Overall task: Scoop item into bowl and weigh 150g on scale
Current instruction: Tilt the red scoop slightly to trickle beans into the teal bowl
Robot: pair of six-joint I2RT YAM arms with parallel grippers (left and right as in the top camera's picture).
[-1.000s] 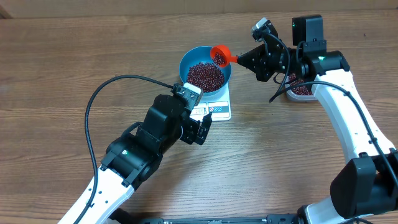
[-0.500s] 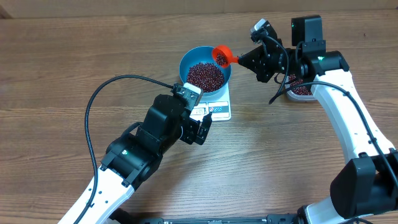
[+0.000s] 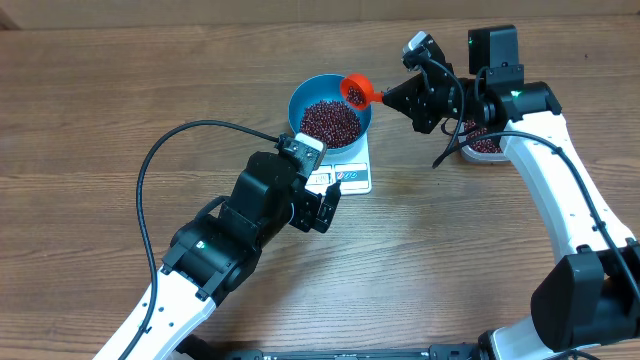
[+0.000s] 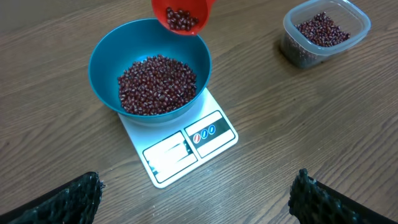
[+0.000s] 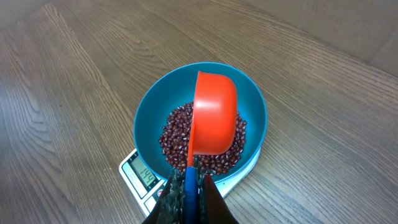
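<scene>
The blue bowl [image 3: 296, 100] sits on the white scale [image 3: 352, 178] and holds a heap of red-brown beans [image 3: 330, 122]. My right gripper [image 3: 395, 97] is shut on the blue handle of an orange scoop [image 3: 355, 89], which hangs tilted over the bowl's right rim with some beans in it. In the right wrist view the scoop [image 5: 214, 121] covers part of the beans [image 5: 177, 134], and the scale [image 5: 142, 174] shows its lit display. My left gripper [image 3: 325, 200] stands open just in front of the scale, its fingertips [image 4: 81, 193] wide apart with nothing between them.
A clear plastic tub [image 3: 485, 147] with more beans stands to the right of the scale, partly under the right arm. The left arm's black cable [image 3: 160, 150] loops over the wooden table to the left.
</scene>
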